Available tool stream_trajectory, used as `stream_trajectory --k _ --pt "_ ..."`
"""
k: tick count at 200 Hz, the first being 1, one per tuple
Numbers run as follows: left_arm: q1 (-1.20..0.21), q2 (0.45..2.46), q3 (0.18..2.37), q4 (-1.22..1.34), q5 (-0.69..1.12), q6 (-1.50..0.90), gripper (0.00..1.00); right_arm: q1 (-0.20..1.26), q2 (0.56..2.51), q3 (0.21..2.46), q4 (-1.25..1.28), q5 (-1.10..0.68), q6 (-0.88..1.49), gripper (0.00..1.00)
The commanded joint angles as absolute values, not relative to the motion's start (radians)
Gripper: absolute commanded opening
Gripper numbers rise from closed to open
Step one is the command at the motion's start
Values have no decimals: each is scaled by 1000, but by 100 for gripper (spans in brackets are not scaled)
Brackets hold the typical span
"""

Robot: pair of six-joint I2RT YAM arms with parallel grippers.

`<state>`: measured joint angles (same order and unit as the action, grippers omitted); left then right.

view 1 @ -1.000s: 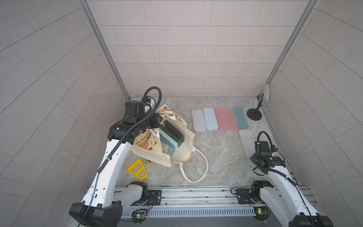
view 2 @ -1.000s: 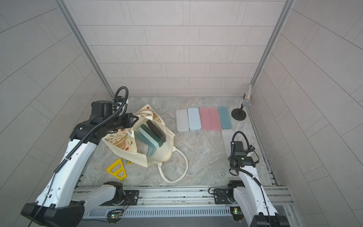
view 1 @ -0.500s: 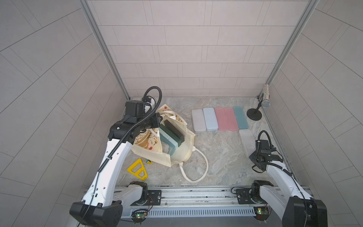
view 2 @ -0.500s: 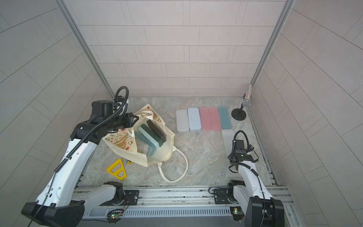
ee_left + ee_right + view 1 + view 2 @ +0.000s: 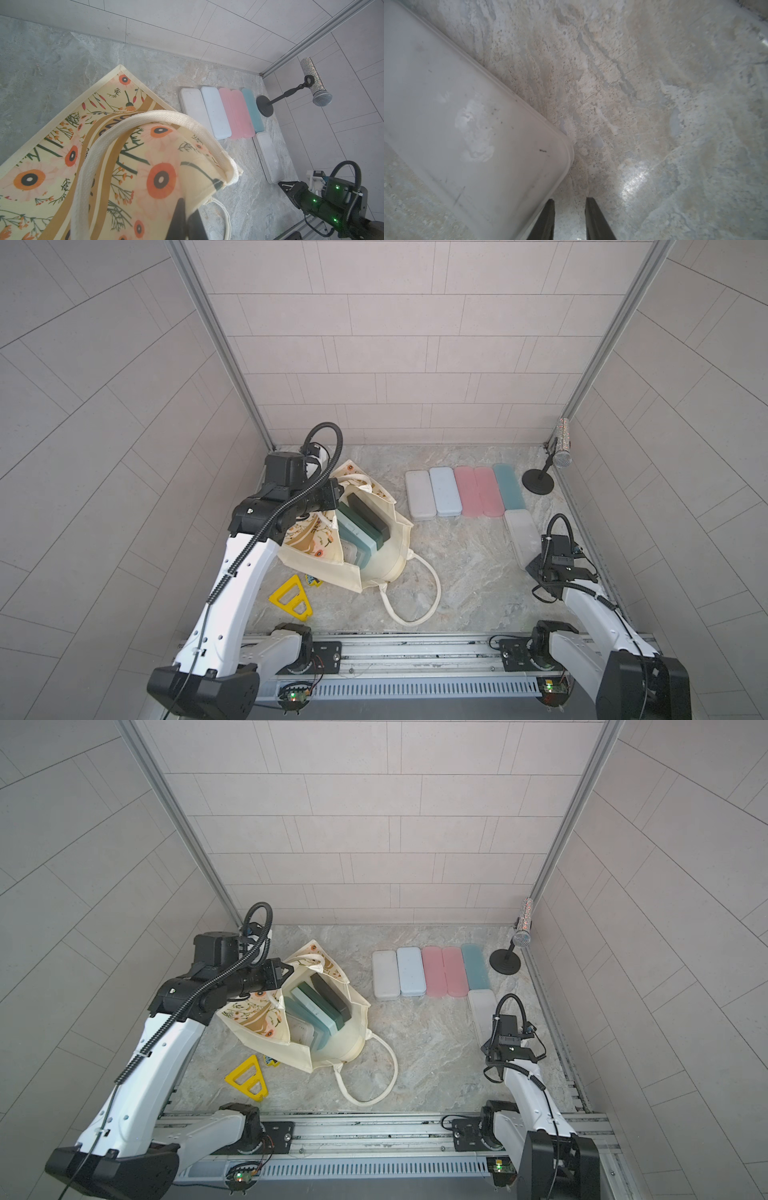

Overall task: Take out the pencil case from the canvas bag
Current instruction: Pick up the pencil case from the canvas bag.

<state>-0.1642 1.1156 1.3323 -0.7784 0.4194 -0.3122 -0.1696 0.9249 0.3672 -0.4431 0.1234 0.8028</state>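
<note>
The cream canvas bag (image 5: 374, 568) (image 5: 332, 1048) lies on the floor with its mouth open; its flower print fills the left wrist view (image 5: 124, 166). Several pencil cases stand on edge inside it, a dark green one (image 5: 368, 516) (image 5: 330, 994) topmost beside a teal one (image 5: 357, 535). My left gripper (image 5: 338, 493) (image 5: 286, 973) (image 5: 188, 209) is shut on the bag's rim and holds it up. Low over the floor at the right, my right gripper (image 5: 534, 568) (image 5: 486, 1048) (image 5: 570, 200) stands open by a narrow gap, empty. It is beside the corner of a frosted white case (image 5: 521, 535) (image 5: 456, 124).
A row of white, pale blue, pink and teal cases (image 5: 465, 491) (image 5: 228, 112) lies at the back. A glittery microphone on a black stand (image 5: 561, 456) is in the back right corner. A yellow triangle (image 5: 291, 599) and the bag's rope handle (image 5: 415, 601) lie near the front rail.
The right arm has shifted a little beside the white case, its elbow folding back. The left arm and the bag have not moved.
</note>
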Motion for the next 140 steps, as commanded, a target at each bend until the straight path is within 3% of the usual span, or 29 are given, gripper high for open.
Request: stream_trajectory --k 1,51,90,140 --pt "-169 1106 1376 -675 445 -284 0 -174 886 409 -526 139 761 30" --pt "-193 1178 1411 -674 521 -243 0 -20 749 521 -655 206 673 32" --pt "-233 1190 1413 -679 563 -204 0 358 719 554 -482 247 619 32" --pt "-233 1140 1362 -751 418 -192 0 845 837 541 -94 263 396 30"
